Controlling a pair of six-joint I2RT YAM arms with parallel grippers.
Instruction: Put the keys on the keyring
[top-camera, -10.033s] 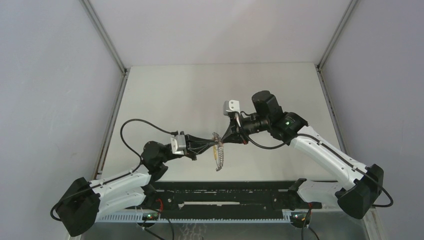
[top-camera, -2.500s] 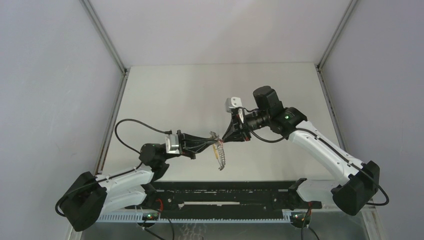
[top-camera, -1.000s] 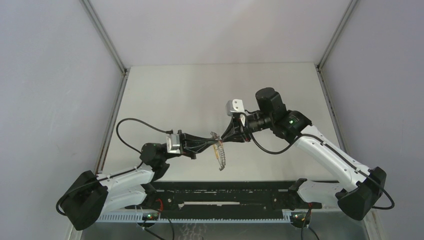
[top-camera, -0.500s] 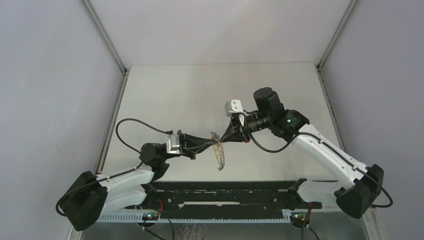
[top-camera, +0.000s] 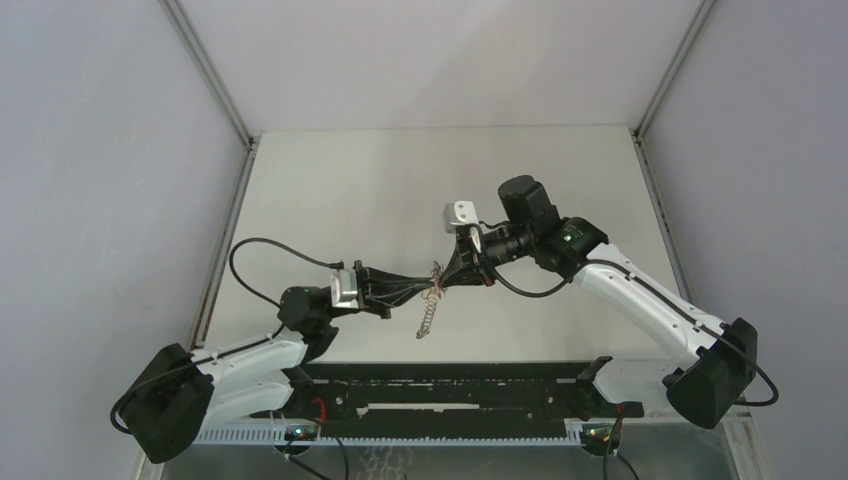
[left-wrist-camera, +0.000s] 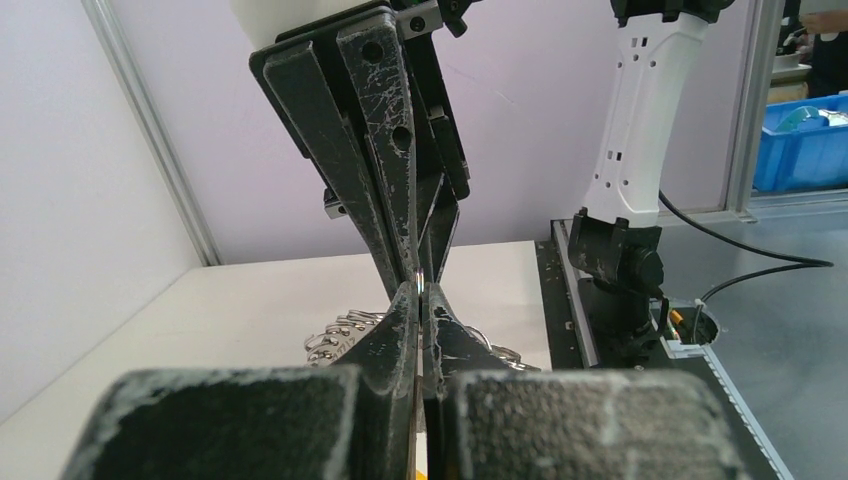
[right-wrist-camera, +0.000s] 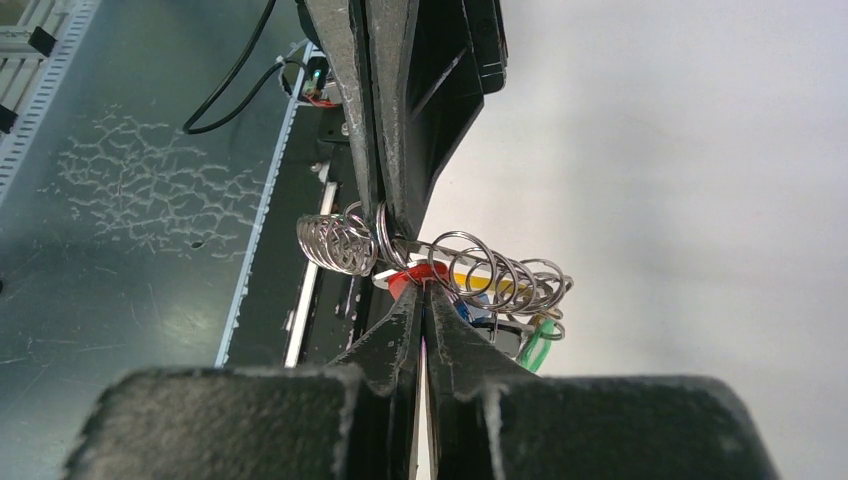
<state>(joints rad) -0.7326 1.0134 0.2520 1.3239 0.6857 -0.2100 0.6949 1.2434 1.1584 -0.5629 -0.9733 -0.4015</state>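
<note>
Above the middle of the table (top-camera: 340, 190) the two arms met tip to tip. The left gripper (left-wrist-camera: 420, 300) was clenched on a thin wire loop of the keyring (right-wrist-camera: 440, 262), a string of linked metal rings. In the top view, the rest of that string hung down from the grip toward the near side. The right gripper (right-wrist-camera: 422, 295) was also clenched, its tips pressed against the head of the red key (right-wrist-camera: 415, 272). Whether it actually pinched that key could not be told. The other keys (right-wrist-camera: 470, 282), yellow, blue and green, sat bunched just behind the rings, right beside the red one and held clear of the table.
</note>
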